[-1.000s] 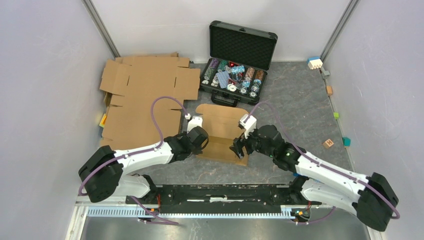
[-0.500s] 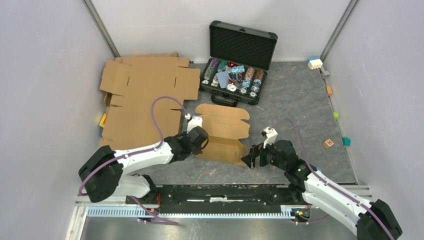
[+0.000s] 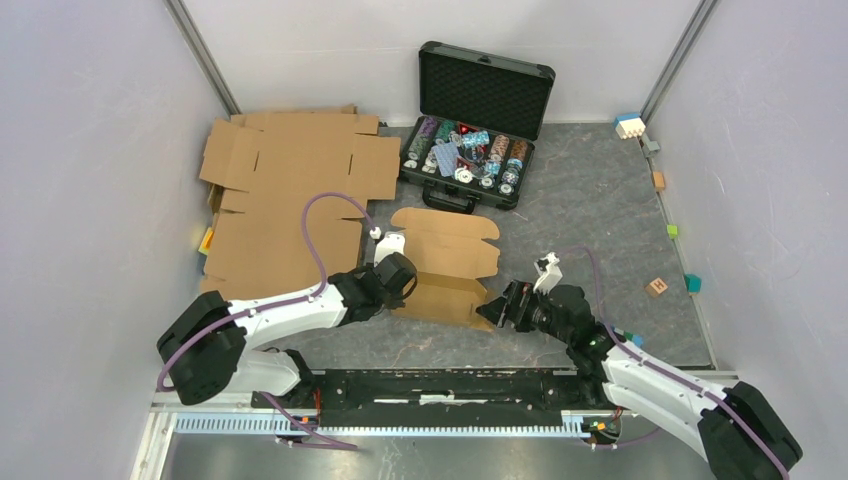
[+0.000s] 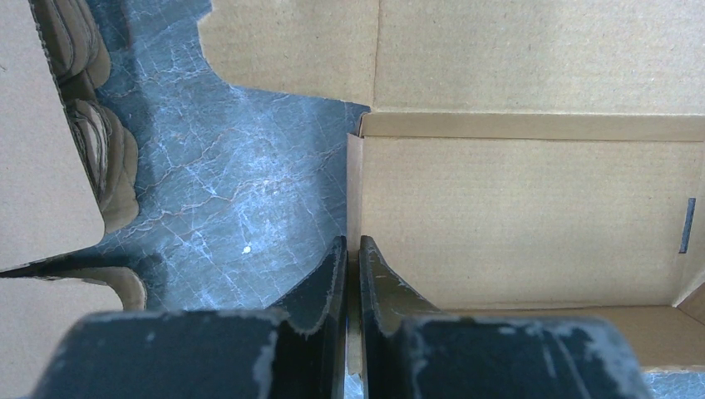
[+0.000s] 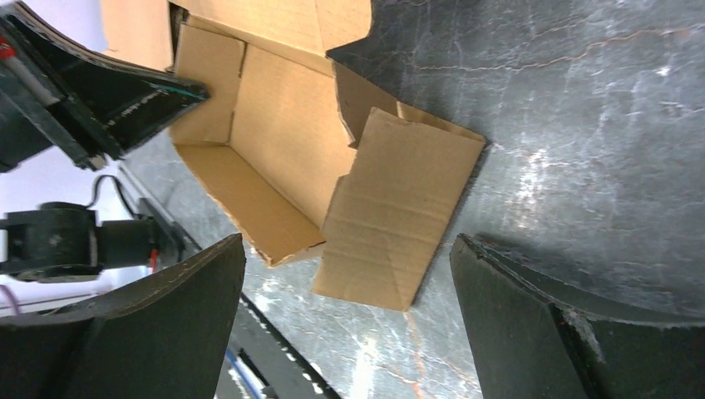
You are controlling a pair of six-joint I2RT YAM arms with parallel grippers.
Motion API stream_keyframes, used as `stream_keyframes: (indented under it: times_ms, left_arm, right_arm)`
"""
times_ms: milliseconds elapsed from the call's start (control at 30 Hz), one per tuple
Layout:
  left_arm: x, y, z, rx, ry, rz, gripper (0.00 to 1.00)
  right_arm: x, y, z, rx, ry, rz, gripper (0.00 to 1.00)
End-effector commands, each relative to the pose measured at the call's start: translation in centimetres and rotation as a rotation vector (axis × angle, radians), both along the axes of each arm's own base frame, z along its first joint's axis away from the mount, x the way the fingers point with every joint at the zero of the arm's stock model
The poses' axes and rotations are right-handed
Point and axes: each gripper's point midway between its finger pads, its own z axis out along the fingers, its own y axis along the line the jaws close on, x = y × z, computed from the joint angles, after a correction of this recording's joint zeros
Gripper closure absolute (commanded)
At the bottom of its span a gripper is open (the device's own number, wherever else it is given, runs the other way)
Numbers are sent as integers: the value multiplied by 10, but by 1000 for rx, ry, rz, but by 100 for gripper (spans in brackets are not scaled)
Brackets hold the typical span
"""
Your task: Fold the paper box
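The box [image 3: 445,262] sits half-formed on the desk [image 3: 590,220] between the two arms, its lid flap spread flat on the far side; the left claw [image 4: 352,274] is clamped on its left side wall. The right claw [image 3: 497,309] gapes wide just beside the box's right flap, gripping nothing.

Paper box [image 3: 447,262]: brown, half-folded open tray at table [image 3: 600,200] centre; lid flat, right flap splayed.

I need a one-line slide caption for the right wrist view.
Open right gripper faces the small brown cardboard box, half folded, one side flap lying flat on the dark marbled table.
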Motion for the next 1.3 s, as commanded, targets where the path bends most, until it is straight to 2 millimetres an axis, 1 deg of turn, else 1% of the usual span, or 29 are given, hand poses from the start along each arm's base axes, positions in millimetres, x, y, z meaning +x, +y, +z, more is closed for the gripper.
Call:
stream_keyframes:
  times_ms: [0,133,400,433,500,600,700,767,900,1033,1167,1267]
  left_arm:
    - [10,-11,14,-45,-43,18,88]
    - [11,-11,14,-47,-44,20,88]
    - [11,-13,12,-50,-41,15,87]
    - [11,-14,12,-50,-41,15,87]
    - [11,-14,12,-49,-40,15,87]
    - [11,-12,13,-47,-43,15,87]
    - [12,-11,14,-50,-50,27,87]
    - [12,-12,12,-68,-51,38,87]
    - [13,-12,9,-131,-35,58,92]
    - [12,-9,7,-177,-17,69,94]
    - [12,-5,7,-201,-12,77,96]
    - [12,-6,8,-213,-13,74,96]
  right_arm:
    - [-1,13,18,152,28,-7,2]
    - [-5,23,30,217,29,42,2]
    - [-5,32,52,295,-19,80,2]
    - [-6,32,50,283,-19,88,2]
    - [-1,29,42,214,-22,82,2]
    - [11,14,26,66,-17,4,2]
    - [21,-5,17,-56,1,-87,2]
    - [23,-8,18,-79,-2,-93,2]
    - [22,-8,18,-101,-10,-73,2]
    - [21,-8,20,-110,-28,-56,2]
    - [24,-11,24,-106,-46,-82,2]
    - [23,-3,32,-42,-75,-54,2]
